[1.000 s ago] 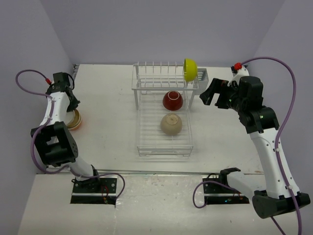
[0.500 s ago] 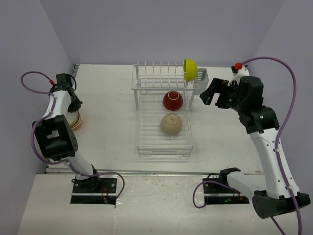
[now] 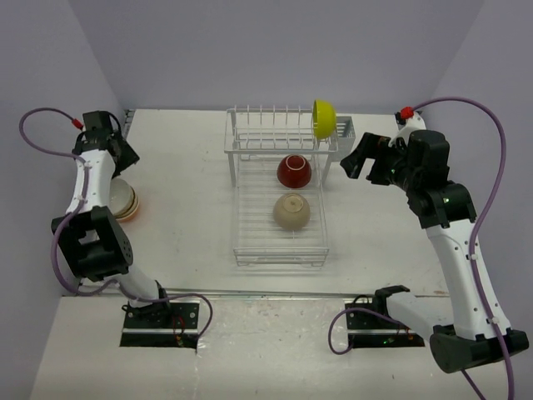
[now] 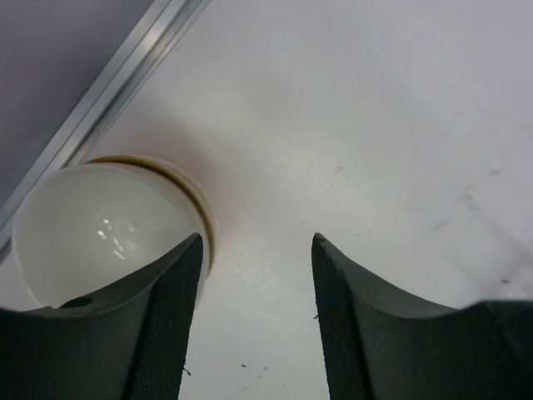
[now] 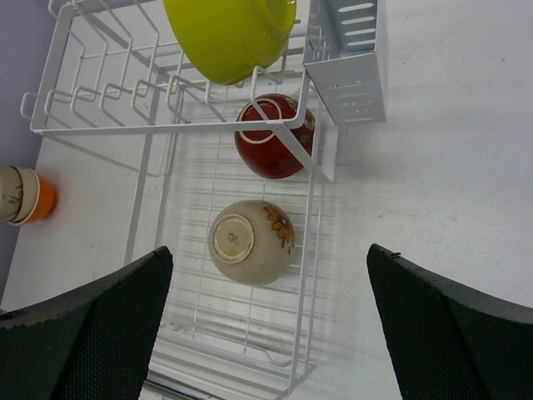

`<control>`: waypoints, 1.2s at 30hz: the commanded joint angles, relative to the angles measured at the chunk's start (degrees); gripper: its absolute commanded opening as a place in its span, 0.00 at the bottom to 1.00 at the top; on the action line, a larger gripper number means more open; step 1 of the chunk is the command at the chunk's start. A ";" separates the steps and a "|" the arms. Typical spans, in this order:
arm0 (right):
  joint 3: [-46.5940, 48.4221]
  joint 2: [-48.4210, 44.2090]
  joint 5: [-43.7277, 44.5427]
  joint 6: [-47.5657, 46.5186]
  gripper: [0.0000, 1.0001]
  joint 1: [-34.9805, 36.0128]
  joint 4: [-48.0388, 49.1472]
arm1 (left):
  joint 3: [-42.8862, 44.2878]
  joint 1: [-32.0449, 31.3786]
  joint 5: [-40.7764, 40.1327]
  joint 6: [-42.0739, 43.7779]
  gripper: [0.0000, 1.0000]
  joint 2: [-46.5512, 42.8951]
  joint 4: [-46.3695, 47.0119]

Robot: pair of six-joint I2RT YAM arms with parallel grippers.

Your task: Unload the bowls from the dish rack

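Three bowls are left in the white wire dish rack (image 3: 279, 262) by my count. There's a glossy lime-yellow bowl (image 3: 324, 117) propped on edge in the raised tines at the back right, right beside the little cutlery basket (image 5: 346, 50). Then a dark red bowl with a white foot ring (image 3: 294, 171) and a beige bowl with a flower print (image 3: 291, 211), both upside down on the flat grid tray, red one behind. Makes sense, that's how you'd leave them to drain.

The rest are in a stack of cream bowls nested in an orange one (image 3: 125, 200), sitting on the white table (image 3: 183, 208) well to the left of the rack, near the wall rail. That reads as the drop-off pile, so I'd call it roughly half done.

The left gripper (image 4: 256, 250) hangs over bare table just beside that stack, fingers parted, nothing between them. The right gripper (image 5: 268, 248) is spread wide and empty, hovering off the rack's right side by the basket end. My guess is it's just parked there, and the left one will go for the yellow bowl: its rim is easy to pinch. Only worry is snagging the tines on the way out.
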 commanded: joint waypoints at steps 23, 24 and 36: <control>3.20 0.90 18.36 5.97 0.98 -4.71 -7.73 | 32.56 -40.32 57.77 -39.15 0.50 19.49 53.79; 2.66 0.37 17.57 5.88 0.98 -5.68 -7.64 | 33.43 -40.85 57.85 -39.15 0.50 20.63 53.53; 0.37 -1.21 13.88 4.83 0.99 -9.03 -6.33 | 41.35 -45.42 55.14 -38.19 0.50 27.41 47.65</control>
